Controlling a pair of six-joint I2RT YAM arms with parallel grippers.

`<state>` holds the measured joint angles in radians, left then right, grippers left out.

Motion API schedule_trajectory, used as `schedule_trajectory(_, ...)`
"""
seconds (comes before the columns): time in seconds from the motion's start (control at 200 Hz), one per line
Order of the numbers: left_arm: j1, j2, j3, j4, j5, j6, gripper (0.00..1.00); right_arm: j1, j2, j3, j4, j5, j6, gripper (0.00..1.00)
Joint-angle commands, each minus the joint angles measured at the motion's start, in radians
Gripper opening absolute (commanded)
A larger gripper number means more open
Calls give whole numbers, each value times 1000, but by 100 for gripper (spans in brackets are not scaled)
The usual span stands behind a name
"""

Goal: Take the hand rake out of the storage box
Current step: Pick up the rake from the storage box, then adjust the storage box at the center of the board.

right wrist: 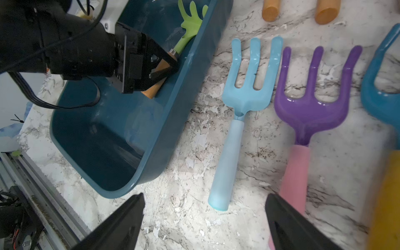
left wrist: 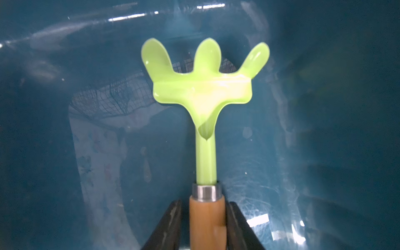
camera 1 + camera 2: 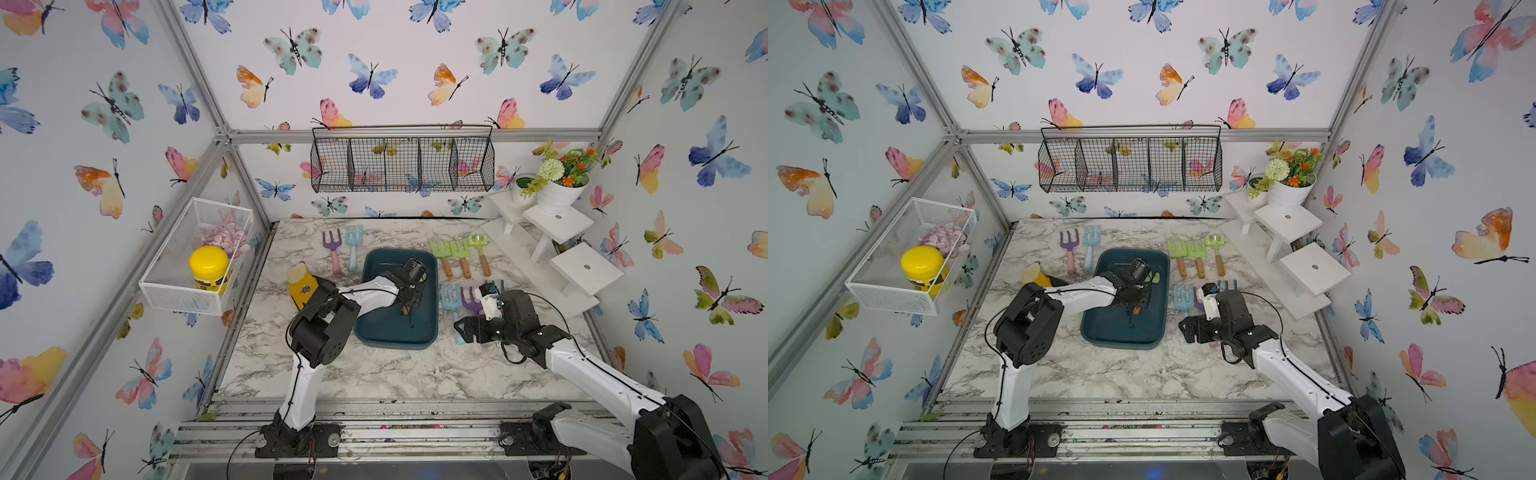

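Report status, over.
Left pincer shut on wooden handle of green hand rake, inside storage box. Right pincer open, empty, above light blue hand fork. Lift path looks clear.

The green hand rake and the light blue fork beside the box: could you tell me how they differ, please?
The green hand rake is inside the storage box; the light blue fork lies on the table. The rake's handle is wooden, the fork's pale blue. The rake's tines are short and splayed, the fork's long and parallel. The left gripper grips the rake; nothing touches the fork. Both have three tines.
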<state>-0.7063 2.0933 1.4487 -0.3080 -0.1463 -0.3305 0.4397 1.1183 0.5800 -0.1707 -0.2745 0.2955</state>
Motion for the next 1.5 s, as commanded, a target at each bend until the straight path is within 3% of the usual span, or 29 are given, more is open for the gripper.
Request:
schedule_trajectory(0.0, -16, -7, -19, -20, -44, -4, 32, 5, -4, -11, 12, -25, -2, 94)
schedule_trajectory(0.28, -19, -91, -73, -19, -81, -34, 20, 5, -10, -4, 5, -33, 2, 94)
schedule_trajectory(0.421, -34, -224, -147, 4, -101, -59, 15, 5, 5, 8, 23, -52, 13, 94)
schedule_trajectory(0.751, -39, -491, -254, -5, -140, -76, 14, 5, 170, 137, 36, -67, 19, 94)
schedule_trajectory(1.131, -29, -729, -385, -49, -205, -113, 14, 6, 437, 379, -25, 23, -11, 91)
schedule_trajectory(1.497, 105, -895, -509, -84, -168, -108, 14, 29, 622, 571, -82, 78, -25, 87)
